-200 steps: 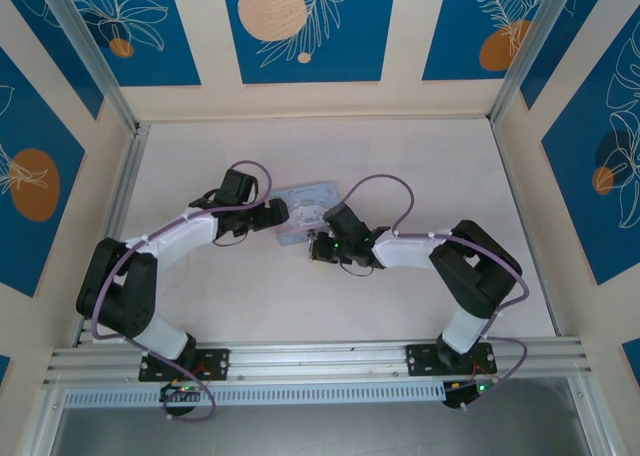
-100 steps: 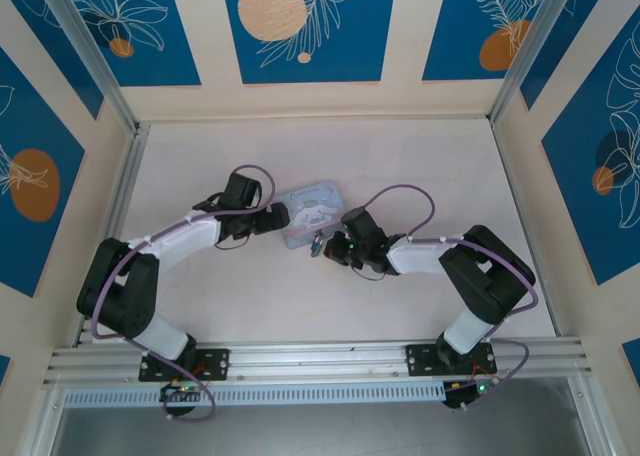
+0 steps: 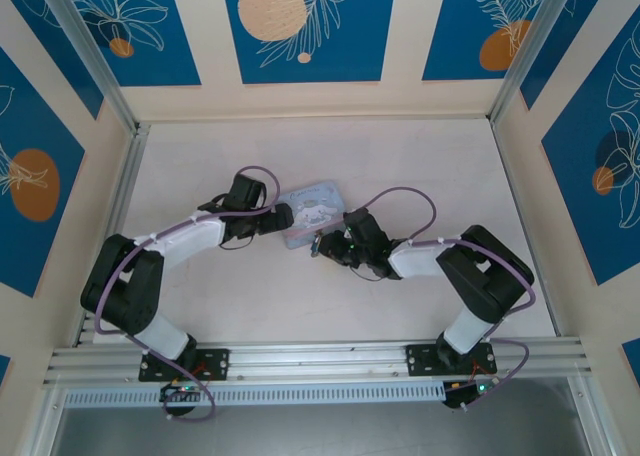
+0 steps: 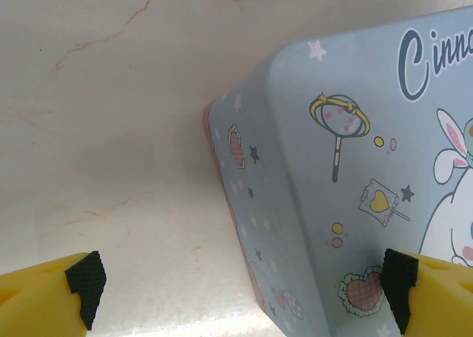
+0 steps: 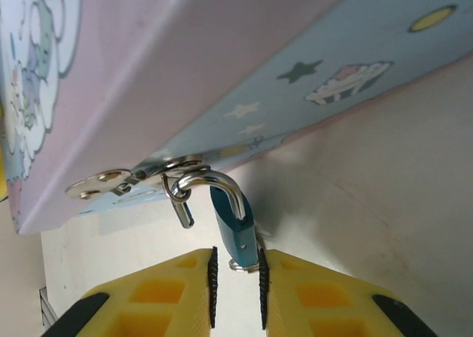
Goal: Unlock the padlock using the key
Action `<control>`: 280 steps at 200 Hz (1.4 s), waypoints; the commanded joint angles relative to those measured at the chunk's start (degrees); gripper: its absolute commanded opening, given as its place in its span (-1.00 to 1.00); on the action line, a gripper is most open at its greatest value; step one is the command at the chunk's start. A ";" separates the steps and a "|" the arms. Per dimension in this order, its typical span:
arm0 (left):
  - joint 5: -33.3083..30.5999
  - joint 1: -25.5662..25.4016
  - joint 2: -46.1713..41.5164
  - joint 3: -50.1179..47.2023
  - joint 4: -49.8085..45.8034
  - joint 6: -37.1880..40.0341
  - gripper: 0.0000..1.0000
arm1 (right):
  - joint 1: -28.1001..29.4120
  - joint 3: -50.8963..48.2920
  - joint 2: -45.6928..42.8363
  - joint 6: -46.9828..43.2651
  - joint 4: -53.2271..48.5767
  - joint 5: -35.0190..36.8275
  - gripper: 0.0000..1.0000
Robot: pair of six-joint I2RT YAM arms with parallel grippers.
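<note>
Pale marble worktop [image 5: 384, 167]. Padlock [image 5: 235, 226] hangs off hasp [image 5: 111, 180] on tin [image 4: 310, 204], long axis pointing into right claw [image 5: 236, 285]. Jaws narrowly straddle its base; grip unclear. Left claw [image 4: 242, 285] spread wide at tin corner.

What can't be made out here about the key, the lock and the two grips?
- The key: right wrist view, a small ring shows under the padlock; the right gripper hides anything below it.
- Right grip: same view, pinching or merely flanking the lock's end, cannot tell.
- Lock in the top view: too small, tucked against the right arm.
- The tin: left wrist view, cut off by the frame; left gripper open around its corner, contact unclear.
</note>
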 commanded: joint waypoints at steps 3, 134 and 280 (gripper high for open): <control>-0.01 -0.62 1.50 -0.13 -0.18 0.42 0.94 | 0.25 -0.17 2.68 0.40 3.85 -0.59 -0.50; 1.08 -0.62 1.63 -0.74 0.32 -0.27 0.94 | 2.00 -0.74 7.38 1.61 10.56 4.88 -0.45; -2.92 -2.37 2.31 -3.72 1.04 -3.12 0.94 | 0.49 -6.18 7.28 10.14 18.72 8.39 -1.00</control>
